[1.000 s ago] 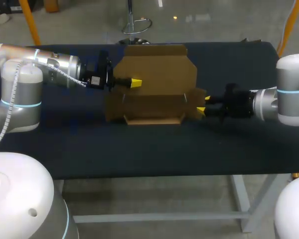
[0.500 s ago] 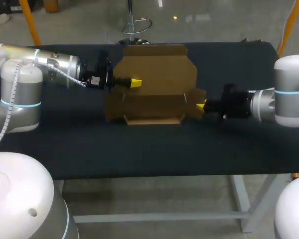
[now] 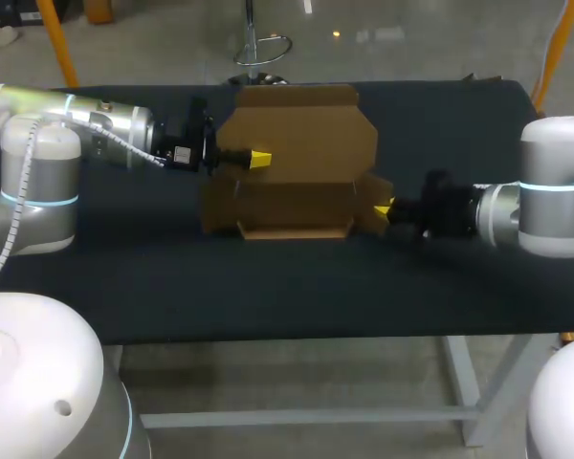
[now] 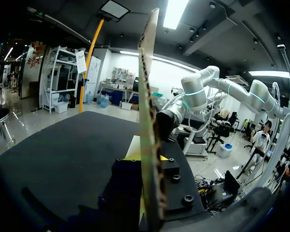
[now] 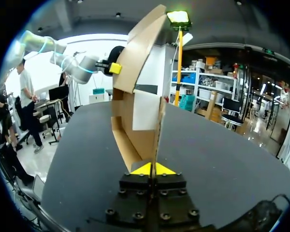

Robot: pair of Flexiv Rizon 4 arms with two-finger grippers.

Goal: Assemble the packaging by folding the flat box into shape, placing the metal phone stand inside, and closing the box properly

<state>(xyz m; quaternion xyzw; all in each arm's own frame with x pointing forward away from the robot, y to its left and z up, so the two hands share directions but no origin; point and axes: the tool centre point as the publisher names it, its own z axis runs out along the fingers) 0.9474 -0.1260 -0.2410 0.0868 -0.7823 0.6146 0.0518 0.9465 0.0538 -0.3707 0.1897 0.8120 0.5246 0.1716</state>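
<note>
Tabletop (image 3: 287,296) in dark cloth runs as a wide band from its near edge up to the box (image 3: 292,206), which sits at the middle, closer to the far edge than the near one. More dark cloth lies between the box and each side edge, and the two arms come in over those stretches. The low front part of the box rests on the cloth as a shallow open tray. At its right end the right gripper (image 3: 386,208) is clenched on the side flap (image 3: 375,196). In the right wrist view both yellow fingertips (image 5: 144,169) press the thin cardboard edge from two sides. Behind the tray the tall back panel (image 3: 306,134) rises, its top edge lining up with the far edge of the tabletop in the head view. The left gripper (image 3: 253,158) reaches over that panel's left edge, one yellow tip showing on its front face. In the left wrist view the cardboard runs edge-on between the dark finger blocks, so it appears to be grasped, though the tips are mostly hidden there. Since a second ago the right arm has slid a little toward the box, and the right gripper sits a touch lower on the flap. The left arm and the panel have kept their places.
</note>
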